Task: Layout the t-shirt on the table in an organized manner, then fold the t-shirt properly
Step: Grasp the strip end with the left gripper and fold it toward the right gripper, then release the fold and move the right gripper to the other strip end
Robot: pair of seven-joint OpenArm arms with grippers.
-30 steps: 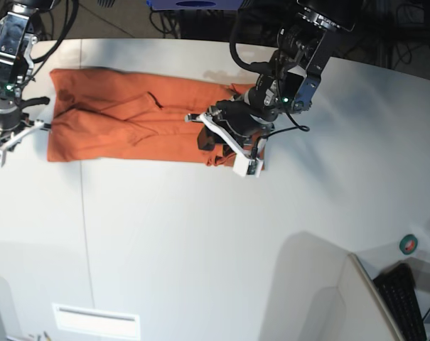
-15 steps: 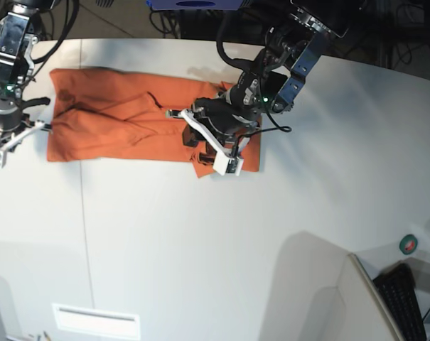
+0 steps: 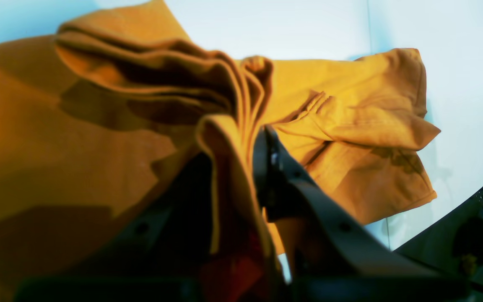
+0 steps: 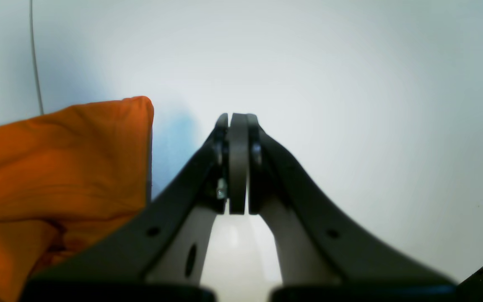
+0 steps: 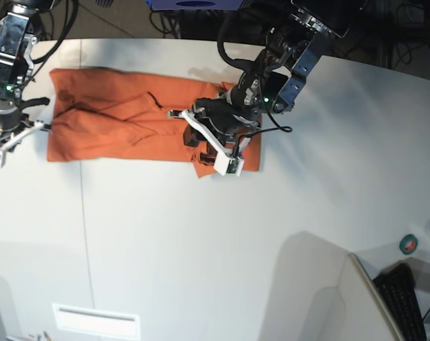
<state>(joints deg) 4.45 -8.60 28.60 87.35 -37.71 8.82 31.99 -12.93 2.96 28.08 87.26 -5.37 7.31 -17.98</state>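
Observation:
The orange t-shirt [image 5: 122, 117] lies as a long strip across the far part of the white table [image 5: 200, 234]. My left gripper [image 5: 204, 142] is over the strip's right end, shut on a bunched fold of the cloth. In the left wrist view the t-shirt [image 3: 350, 109] rises in pleats between the dark fingers [image 3: 292, 180] of the left gripper [image 3: 245, 138]. My right gripper [image 5: 5, 138] hovers at the strip's left edge. In its own view the right gripper [image 4: 237, 126] is shut on nothing, with a corner of the t-shirt [image 4: 57, 167] just to its left.
A seam line [image 5: 83, 213] runs down the tabletop on the left. An angled white panel [image 5: 321, 291], a green tape roll [image 5: 409, 244] and a black keyboard [image 5: 403, 302] sit at the near right. A slot [image 5: 96, 321] lies near the front edge.
My left gripper has dragged a fold near the shirt's right end slightly leftward, but the strip's right edge is about where it was. It has barely moved in the last half second. The right arm is unchanged.

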